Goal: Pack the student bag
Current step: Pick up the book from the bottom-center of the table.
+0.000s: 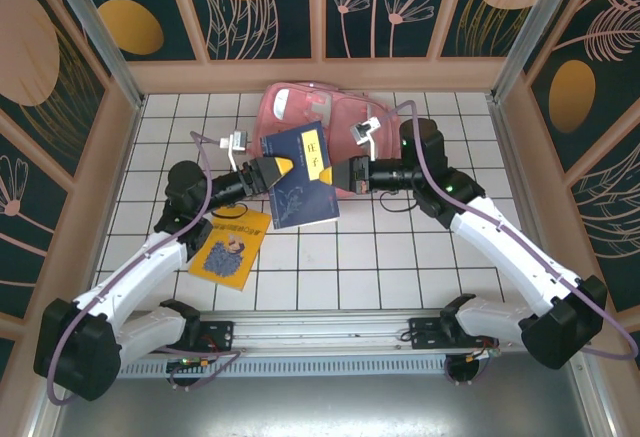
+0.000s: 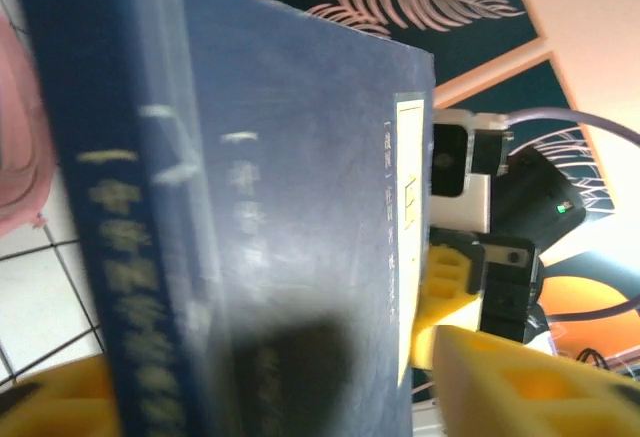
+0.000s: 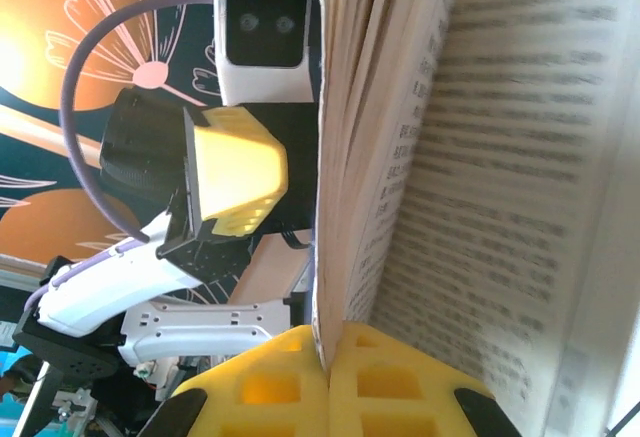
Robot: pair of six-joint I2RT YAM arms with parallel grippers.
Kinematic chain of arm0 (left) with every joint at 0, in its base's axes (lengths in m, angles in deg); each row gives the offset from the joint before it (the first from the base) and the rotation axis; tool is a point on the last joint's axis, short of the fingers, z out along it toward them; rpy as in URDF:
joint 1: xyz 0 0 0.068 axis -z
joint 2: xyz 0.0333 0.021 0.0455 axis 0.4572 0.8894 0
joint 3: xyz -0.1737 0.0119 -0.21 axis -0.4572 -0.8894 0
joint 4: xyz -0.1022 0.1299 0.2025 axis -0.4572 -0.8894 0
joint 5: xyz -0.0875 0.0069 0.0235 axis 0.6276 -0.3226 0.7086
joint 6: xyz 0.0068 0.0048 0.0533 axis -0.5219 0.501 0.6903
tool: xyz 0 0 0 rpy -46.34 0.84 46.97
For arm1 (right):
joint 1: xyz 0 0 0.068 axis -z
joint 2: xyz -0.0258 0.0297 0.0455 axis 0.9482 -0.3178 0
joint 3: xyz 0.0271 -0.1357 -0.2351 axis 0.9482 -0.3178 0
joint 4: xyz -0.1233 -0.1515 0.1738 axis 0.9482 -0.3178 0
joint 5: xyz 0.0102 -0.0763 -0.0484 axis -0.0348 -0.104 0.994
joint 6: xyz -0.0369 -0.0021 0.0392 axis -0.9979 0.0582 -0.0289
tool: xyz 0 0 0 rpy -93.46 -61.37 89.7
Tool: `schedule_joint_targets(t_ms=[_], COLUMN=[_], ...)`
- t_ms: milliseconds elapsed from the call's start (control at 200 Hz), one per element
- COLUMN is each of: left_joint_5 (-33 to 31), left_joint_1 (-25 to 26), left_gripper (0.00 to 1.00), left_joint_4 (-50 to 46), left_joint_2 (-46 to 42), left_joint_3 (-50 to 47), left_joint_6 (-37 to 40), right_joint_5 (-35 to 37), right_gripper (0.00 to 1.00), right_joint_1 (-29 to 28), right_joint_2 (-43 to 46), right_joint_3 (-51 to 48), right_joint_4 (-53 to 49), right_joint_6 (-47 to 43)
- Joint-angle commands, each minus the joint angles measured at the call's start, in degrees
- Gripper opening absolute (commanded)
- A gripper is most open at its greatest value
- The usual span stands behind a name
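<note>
Top view: the student bag (image 1: 292, 107) lies flat at upper centre of the tiled table (image 1: 400, 257), against the back wall. The blue book (image 1: 300, 185) is up in the air just below it in the frame, overlapping its lower edge. The left gripper (image 1: 273, 171) is at the book's left edge, the right gripper (image 1: 347, 175) at its right edge. A yellow book (image 1: 232, 247) lies lower left, untouched.

Left wrist view: the book's spine and cover sit between the yellow fingers (image 2: 530, 387). The jaws are partway open and straddle the book; whether the pads press on it I cannot tell. Pink bag fabric (image 2: 15, 157) shows at the left edge.

Right wrist view: the fingers (image 3: 260, 387) are fully closed, pinching only a thin layer at the book's edge. The pages (image 3: 480, 157) fan open.

Risks:
- With so thin a pinch, the book could splay or a page tear if the left side is not gripping.
- The book could drop short of the bag; its opening is hidden behind the book.
</note>
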State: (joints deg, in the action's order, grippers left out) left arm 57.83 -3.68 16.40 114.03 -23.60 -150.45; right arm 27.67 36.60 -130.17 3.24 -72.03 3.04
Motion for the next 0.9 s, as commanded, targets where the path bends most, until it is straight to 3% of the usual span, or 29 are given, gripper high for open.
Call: schedule_joint_targets(t_ms=[0,210,420,525,641,696,801,891], left_joint_5=[1.95,-0.12,-2.28,-2.85,-3.60,-3.79,-3.95,-5.34], left_joint_1=[0.08,0.03,0.03,0.07,0.05,0.03,0.03,0.06], left_gripper=[0.42,0.17,0.00,0.00,0.00,0.00,0.00,0.00], left_joint_4=[10.14,2.90,-1.96,-3.91,-3.98,-3.32,-1.95,-0.33], left_joint_2=[-2.20,-3.40,-3.93,-3.89,-4.06,-3.99,-3.75,-3.50], left_joint_3=[-0.34,-0.09,0.32,1.16,1.54,1.61,1.72,1.77], left_joint_6=[-2.77,2.23,6.02,7.53,7.40,6.76,5.51,4.17], right_joint_5=[-0.06,1.39,2.00,3.11,2.65,2.49,6.00,14.26], right_gripper=[0.00,0.00,0.00,0.16,0.51,0.62,0.72,0.79], right_joint_1=[0.98,2.53,2.57,2.45,2.27,2.10,2.09,2.22], right_joint_2=[1.04,0.73,0.49,0.58,0.83,1.10,1.62,3.09], right_joint_3=[1.62,1.07,2.74,3.91,4.27,3.99,3.99,3.47], right_joint_4=[2.99,1.66,-0.72,-1.97,-1.64,-1.19,-3.63,-6.66], right_joint_6=[0.33,0.38,-0.25,-0.43,0.32,0.47,-1.39,-3.02])
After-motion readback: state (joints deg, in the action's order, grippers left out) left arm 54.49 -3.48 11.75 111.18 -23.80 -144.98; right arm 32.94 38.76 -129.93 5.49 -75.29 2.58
